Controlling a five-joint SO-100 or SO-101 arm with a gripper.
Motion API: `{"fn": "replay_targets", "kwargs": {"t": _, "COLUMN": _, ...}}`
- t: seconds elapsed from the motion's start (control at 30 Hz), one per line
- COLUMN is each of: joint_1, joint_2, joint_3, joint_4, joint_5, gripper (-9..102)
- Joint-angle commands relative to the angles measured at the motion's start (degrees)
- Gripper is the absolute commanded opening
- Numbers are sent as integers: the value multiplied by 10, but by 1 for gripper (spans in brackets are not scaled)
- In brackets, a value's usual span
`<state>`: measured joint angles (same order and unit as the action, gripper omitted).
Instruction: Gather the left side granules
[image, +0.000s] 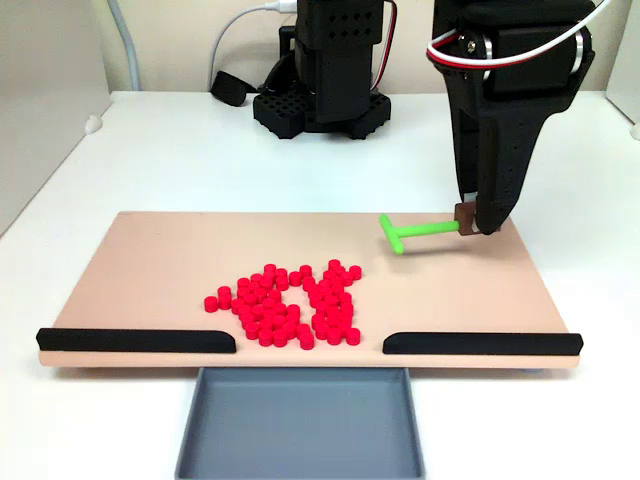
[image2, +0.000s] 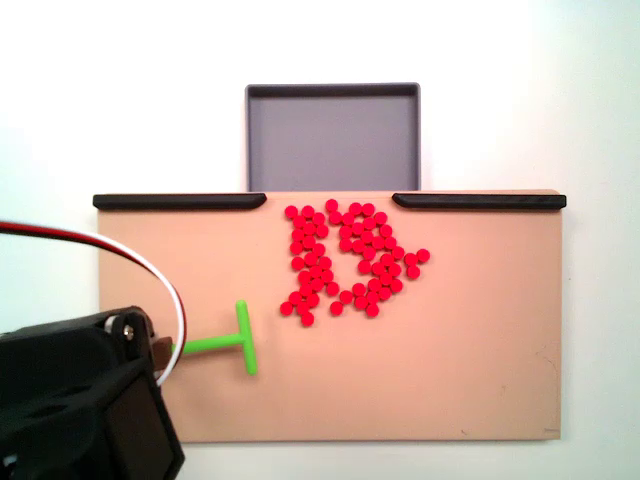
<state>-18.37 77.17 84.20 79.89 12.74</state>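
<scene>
Many bright red granules (image: 290, 305) lie in one loose cluster on the tan board (image: 150, 260), a little left of centre and near its front edge in a fixed view; seen from above, the same granules (image2: 345, 260) sit just below the gap between the rails. A green T-shaped pusher (image: 412, 233) points its crossbar toward them. My black gripper (image: 470, 222) is shut on the pusher's handle end at the board's far right. From above, my arm covers the gripper; the pusher (image2: 228, 342) sticks out from under it.
Two black rails (image: 135, 340) (image: 482, 344) line the board's front edge with a gap between them. A grey tray (image: 300, 420) sits below that gap. The arm's base (image: 325, 95) stands behind the board, with a white cable beside it.
</scene>
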Motion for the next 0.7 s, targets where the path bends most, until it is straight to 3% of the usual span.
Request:
{"fn": "replay_targets", "kwargs": {"t": 0.0, "joint_1": 4, "joint_2": -2, "joint_3": -20, "joint_4": -5, "joint_5": 4, "gripper": 0}}
{"fn": "replay_targets", "kwargs": {"t": 0.67, "joint_1": 5, "joint_2": -29, "joint_3": -21, "joint_4": -20, "joint_5": 22, "gripper": 0}}
